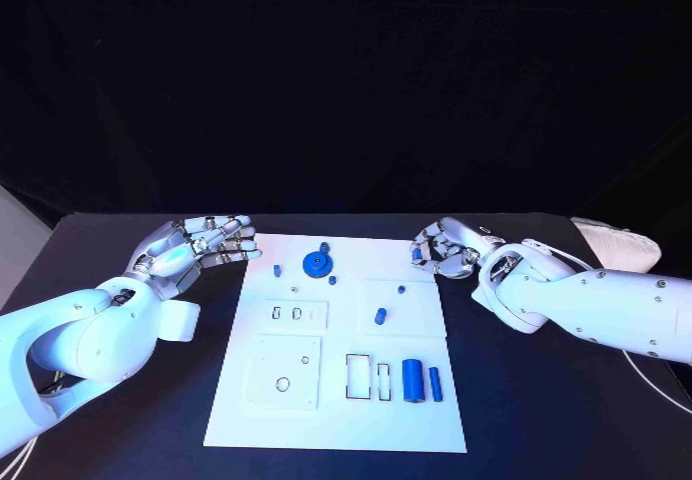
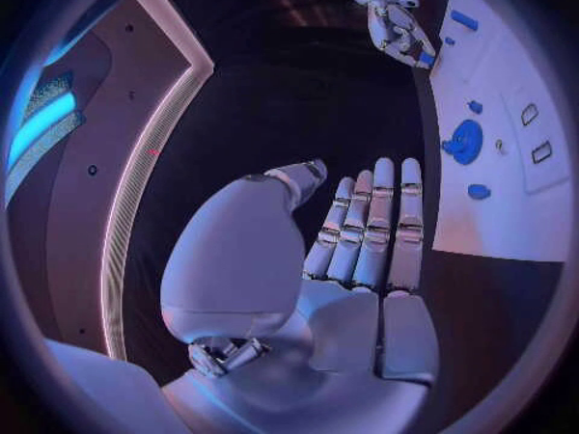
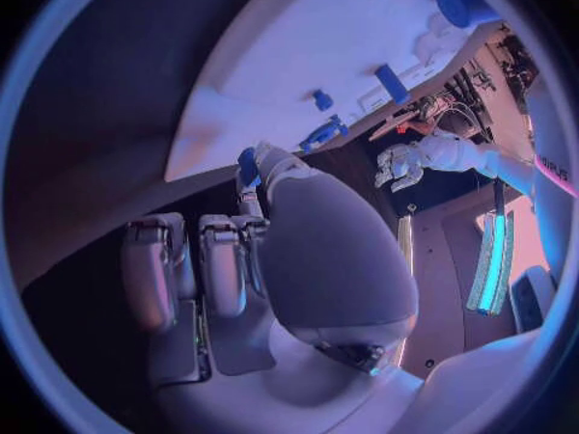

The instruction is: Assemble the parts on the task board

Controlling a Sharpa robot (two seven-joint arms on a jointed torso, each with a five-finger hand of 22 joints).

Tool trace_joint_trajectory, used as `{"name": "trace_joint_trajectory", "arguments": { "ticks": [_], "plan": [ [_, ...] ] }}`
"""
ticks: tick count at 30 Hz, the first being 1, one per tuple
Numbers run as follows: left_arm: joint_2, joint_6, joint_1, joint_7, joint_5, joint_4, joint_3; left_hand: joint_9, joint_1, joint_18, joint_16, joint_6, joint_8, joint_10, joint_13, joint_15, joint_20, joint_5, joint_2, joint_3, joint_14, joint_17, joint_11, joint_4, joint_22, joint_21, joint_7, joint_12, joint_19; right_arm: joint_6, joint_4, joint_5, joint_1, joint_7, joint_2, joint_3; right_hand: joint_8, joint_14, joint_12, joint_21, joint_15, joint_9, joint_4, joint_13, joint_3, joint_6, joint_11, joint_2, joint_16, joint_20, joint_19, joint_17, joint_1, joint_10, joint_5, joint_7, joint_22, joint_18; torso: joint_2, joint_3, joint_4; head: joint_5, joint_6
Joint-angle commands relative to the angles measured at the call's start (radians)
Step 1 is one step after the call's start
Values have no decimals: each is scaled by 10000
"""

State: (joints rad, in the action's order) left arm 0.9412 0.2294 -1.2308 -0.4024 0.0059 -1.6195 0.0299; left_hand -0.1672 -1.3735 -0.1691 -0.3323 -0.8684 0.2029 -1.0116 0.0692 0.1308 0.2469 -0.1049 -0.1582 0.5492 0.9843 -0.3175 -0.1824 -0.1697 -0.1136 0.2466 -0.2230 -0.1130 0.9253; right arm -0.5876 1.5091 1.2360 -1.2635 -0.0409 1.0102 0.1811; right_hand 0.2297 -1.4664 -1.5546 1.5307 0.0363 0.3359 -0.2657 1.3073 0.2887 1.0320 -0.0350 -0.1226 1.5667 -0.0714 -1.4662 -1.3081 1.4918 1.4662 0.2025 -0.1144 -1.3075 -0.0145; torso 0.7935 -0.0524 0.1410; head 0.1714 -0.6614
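The white task board (image 1: 339,420) lies mid-table. On it are a blue round disc (image 1: 316,264), several small blue pegs such as one (image 1: 381,316) on a raised square, and a thick blue cylinder (image 1: 413,380) beside a thin blue rod (image 1: 436,384). My left hand (image 1: 202,245) hovers at the board's far left corner, fingers straight and apart (image 2: 374,222), holding nothing. My right hand (image 1: 447,250) sits at the board's far right edge. It pinches a small blue part (image 3: 247,167) between thumb and finger, with its other fingers curled.
Raised white plates with slots (image 1: 299,314) and a hole (image 1: 284,373) occupy the board's left half; two empty rectangular slots (image 1: 356,375) lie by the cylinder. Black table surrounds the board. A white bundle (image 1: 617,240) rests at the table's far right.
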Motion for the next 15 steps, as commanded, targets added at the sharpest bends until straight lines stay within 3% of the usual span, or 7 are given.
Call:
{"name": "trace_joint_trajectory", "arguments": {
  "ticks": [1, 8, 13, 15],
  "plan": [
    [-41, -154, -2, -62, 24, 36, -5, 15, 29, -126, -43, 50, -54, -72, 4, 17, -27, 45, 32, 51, -79, -10, 0, 17, 16, 42, -177, 55, -72, -230, 336, 240, -157, -555, -30, -18, 222, -1044, -28, 46, 33, 196, 14, 2510, 85, 115, 60, 54, 41, 52, -880, -2627, 48, 922, -61, 80, -2358, 51, -40, -7, -39, -80, 21],
    [-207, -183, -2, -60, 24, 249, 16, 18, 42, -127, -50, 57, -58, -72, 4, 20, -25, 45, 28, 52, -88, -26, -5, 15, 17, 45, -182, 69, -77, -52, 1063, 662, -352, -1545, -762, -22, 266, -1044, 11, 27, 27, 221, 109, 2475, 277, 24, 48, 10, 41, 54, -872, -2627, 82, 888, -90, 57, -2345, 47, -138, -34, -112, -422, 22],
    [-360, -209, -1, -53, 24, 422, 38, 18, 42, -127, -50, 57, -58, -72, 4, 20, -25, 45, 28, 52, -88, -26, -5, 15, 17, 45, -182, 69, -77, 303, 1384, 1193, -307, -2385, -1606, -17, 278, -1044, 53, 24, 12, 228, 145, 2437, 356, -31, 31, -29, 41, 47, -872, -2627, 65, 850, -131, 35, -2344, 46, -208, -50, -90, -546, -7],
    [-433, -227, -1, -35, 24, 487, 47, 19, 42, -127, -53, 56, -57, -75, 5, 20, -24, 45, 28, 54, -90, -30, -4, 17, 18, 45, -181, 70, -78, 498, 1456, 1498, -247, -2773, -1985, -15, 277, -1044, 9, 210, 0, 227, 148, 2478, 393, -70, 19, -47, 41, 40, -957, -2627, 32, 890, -153, 18, -2486, 95, -252, -76, -65, -620, -54]
  ]
}}
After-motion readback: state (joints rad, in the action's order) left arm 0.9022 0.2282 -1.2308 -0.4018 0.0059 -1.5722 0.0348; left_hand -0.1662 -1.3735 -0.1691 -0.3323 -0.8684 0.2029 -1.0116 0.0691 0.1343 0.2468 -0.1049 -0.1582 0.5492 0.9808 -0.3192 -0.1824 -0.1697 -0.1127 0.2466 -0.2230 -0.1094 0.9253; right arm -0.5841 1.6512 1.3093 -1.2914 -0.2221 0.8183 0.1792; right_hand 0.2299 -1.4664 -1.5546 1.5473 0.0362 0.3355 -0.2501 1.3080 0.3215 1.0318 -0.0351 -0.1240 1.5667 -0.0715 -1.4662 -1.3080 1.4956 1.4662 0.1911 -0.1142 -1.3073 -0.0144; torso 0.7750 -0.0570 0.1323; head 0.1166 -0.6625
